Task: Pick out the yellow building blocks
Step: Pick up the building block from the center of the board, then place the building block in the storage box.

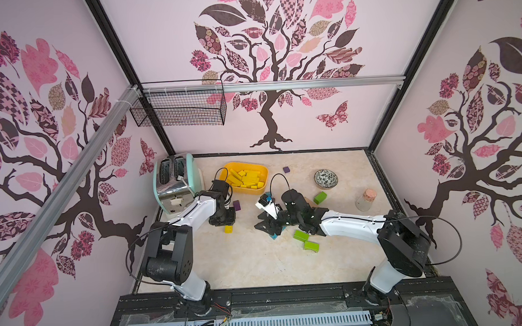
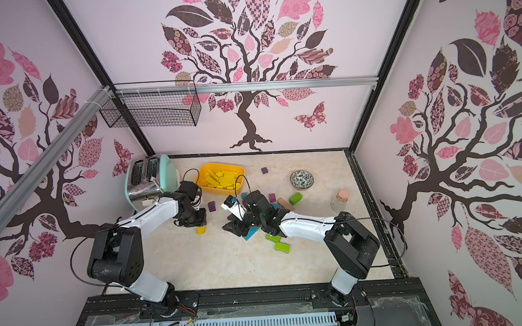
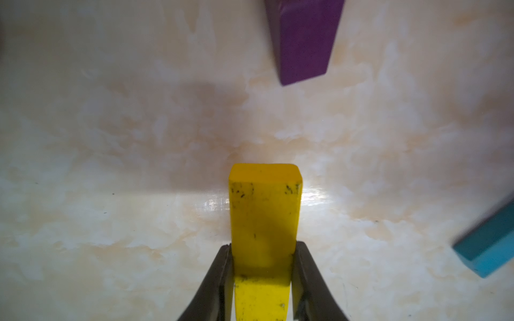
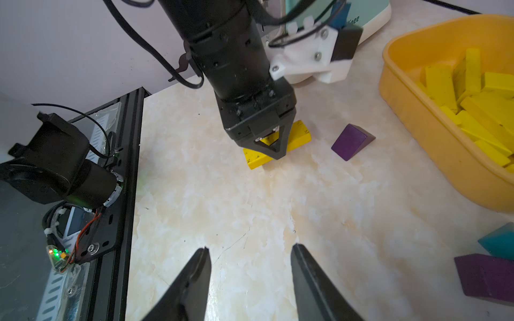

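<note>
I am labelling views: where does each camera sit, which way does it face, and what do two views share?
Top views: overhead, looking down at the table; both arms show.
Left wrist: faces the table past the left gripper, shut on a yellow block.
Right wrist: looks past the open right gripper toward the left gripper.
Shared: both wrist views show that block.

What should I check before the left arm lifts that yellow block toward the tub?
1. Left gripper shut on yellow block: ok.
2. Grip near the block's middle: ok.
3. Block off the table: cannot tell.
4. Purple wedge apart from block: ok.
5. Orange-yellow tub open-topped, other yellow blocks inside: ok.
6. Right gripper open, empty, clear of the left: ok.
</note>
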### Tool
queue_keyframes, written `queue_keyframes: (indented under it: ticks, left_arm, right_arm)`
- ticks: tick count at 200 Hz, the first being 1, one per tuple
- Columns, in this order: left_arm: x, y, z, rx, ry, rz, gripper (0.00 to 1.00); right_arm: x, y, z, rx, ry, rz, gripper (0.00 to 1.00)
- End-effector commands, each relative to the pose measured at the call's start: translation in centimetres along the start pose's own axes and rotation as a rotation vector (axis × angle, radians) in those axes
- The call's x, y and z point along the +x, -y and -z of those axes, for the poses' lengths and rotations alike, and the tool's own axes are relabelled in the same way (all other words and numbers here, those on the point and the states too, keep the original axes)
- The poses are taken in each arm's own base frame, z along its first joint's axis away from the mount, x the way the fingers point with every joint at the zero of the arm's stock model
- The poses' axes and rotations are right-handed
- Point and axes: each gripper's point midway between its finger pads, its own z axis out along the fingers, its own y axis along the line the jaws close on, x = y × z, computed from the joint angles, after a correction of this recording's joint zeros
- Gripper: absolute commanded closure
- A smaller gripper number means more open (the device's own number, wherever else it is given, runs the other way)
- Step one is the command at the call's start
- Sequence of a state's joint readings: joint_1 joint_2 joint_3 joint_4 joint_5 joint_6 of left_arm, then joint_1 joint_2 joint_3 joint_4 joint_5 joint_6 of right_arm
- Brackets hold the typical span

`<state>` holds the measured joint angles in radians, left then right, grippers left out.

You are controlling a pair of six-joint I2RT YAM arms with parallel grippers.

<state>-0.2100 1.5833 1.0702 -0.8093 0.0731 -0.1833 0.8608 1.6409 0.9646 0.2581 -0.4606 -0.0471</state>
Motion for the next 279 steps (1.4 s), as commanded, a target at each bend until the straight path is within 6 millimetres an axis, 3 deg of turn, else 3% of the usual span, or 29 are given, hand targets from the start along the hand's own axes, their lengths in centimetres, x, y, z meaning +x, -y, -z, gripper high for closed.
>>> queue_keyframes:
  ticks: [1, 41, 98, 148, 178, 245, 279]
  left_arm:
    - [-3.6, 1.0, 2.8, 0.034, 0.118, -0.001, 1.0]
    - [-8.8, 1.9, 4.9, 0.051, 0.227, 0.001, 1.0]
    - [-13.4, 3.3, 6.1, 0.102, 0.327, 0.014, 1.0]
    - [-16.6, 3.3, 5.0, 0.089, 0.36, 0.027, 1.0]
    - [-18.9, 2.9, 4.2, 0.073, 0.402, 0.049, 1.0]
    - [-22.6, 2.9, 2.6, 0.072, 0.423, 0.074, 1.0]
    - [-23.6, 3.1, 4.0, 0.084, 0.473, 0.082, 0.8]
  right_arm:
    - [-3.2, -0.1, 0.9, 0.012, 0.065, -0.011, 0.48]
    - [-4.9, 1.7, 1.8, 0.093, 0.111, -0.062, 0.48]
    - [-7.2, 4.0, 2.8, 0.193, 0.185, -0.118, 0.48]
    - [-8.7, 6.2, 3.3, 0.26, 0.252, -0.188, 0.47]
    - [-9.5, 6.5, 3.5, 0.268, 0.272, -0.19, 0.47]
    - [-9.2, 7.1, 4.1, 0.29, 0.277, -0.187, 0.47]
    - [-9.0, 7.3, 4.4, 0.296, 0.276, -0.183, 0.47]
